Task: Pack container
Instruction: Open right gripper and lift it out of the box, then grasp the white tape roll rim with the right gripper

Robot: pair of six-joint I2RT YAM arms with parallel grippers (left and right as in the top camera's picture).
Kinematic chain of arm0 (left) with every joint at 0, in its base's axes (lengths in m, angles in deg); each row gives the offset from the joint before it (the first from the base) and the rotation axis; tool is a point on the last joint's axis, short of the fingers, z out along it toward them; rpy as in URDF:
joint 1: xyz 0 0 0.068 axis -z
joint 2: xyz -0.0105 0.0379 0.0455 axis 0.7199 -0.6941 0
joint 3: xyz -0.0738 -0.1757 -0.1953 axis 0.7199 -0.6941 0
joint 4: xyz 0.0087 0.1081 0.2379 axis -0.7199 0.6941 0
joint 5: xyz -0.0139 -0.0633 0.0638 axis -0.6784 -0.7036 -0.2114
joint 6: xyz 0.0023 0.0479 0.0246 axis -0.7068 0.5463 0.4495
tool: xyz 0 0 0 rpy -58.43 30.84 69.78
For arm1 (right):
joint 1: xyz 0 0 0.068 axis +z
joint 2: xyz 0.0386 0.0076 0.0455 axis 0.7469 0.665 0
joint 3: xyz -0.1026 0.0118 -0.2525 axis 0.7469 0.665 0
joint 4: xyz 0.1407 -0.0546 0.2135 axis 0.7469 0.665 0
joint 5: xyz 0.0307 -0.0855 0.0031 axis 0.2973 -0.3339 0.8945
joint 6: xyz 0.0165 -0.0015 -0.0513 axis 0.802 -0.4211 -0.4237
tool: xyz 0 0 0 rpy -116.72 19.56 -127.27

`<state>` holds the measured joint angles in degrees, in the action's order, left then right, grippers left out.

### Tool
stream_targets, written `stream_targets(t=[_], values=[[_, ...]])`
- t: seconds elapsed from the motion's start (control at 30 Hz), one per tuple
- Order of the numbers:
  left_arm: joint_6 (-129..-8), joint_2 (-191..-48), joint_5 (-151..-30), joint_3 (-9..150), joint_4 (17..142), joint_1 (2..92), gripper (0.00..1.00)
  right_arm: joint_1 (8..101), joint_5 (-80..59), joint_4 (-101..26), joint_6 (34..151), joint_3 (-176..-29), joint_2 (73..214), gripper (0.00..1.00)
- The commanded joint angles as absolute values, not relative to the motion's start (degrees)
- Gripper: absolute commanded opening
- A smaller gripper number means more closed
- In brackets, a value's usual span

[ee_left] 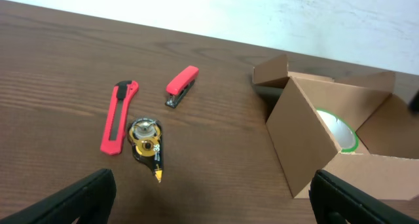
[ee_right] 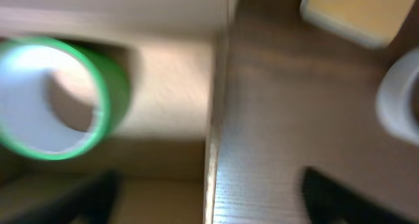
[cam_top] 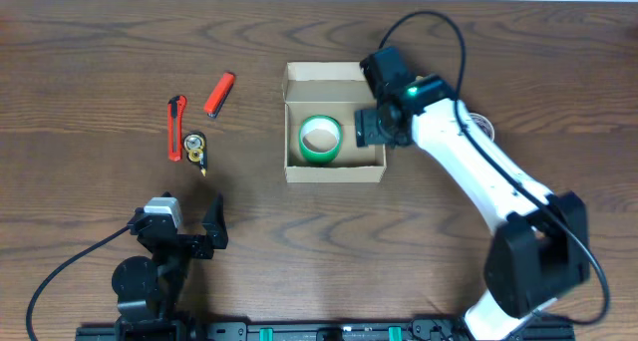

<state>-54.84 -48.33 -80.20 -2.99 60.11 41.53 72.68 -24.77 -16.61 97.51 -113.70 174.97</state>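
Note:
The container is an open tan cardboard box at the table's middle, its flap lid standing at the far side. A green tape roll lies flat inside it. My right gripper hovers over the box's right wall, open and empty. The blurred right wrist view shows its fingers straddling that wall, with the green roll to the left. My left gripper is open and empty near the front left. Its wrist view shows the box and the roll ahead to the right.
A red box cutter, a red stapler and a round correction tape dispenser lie left of the box. A white roll sits right of the box, partly under the right arm. A yellow object lies near it.

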Motion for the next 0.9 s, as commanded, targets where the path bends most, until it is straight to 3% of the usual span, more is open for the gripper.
stream_targets(t=[0.0, 0.2, 0.3, 0.6, 0.87], values=[[-54.3, -48.0, -79.6, -4.4, 60.3, 41.2, 0.95, 70.7, -24.6, -16.8, 90.3, -117.0, 167.6, 0.99], [-54.2, -48.0, -79.6, -4.4, 60.3, 41.2, 0.95, 70.5, -27.0, -17.0, 80.6, -117.0, 163.0, 0.99], [-54.2, -48.0, -79.6, -4.4, 60.3, 41.2, 0.95, 68.7, -35.4, -15.8, 82.1, -117.0, 162.8, 0.99], [-54.3, -48.0, -79.6, -4.4, 60.3, 41.2, 0.95, 51.6, -30.7, -14.7, 83.7, -116.3, 167.1, 0.99], [-54.3, -48.0, -79.6, -4.4, 60.3, 41.2, 0.95, 45.1, -30.2, -16.6, 86.7, -116.3, 176.9, 0.97]])
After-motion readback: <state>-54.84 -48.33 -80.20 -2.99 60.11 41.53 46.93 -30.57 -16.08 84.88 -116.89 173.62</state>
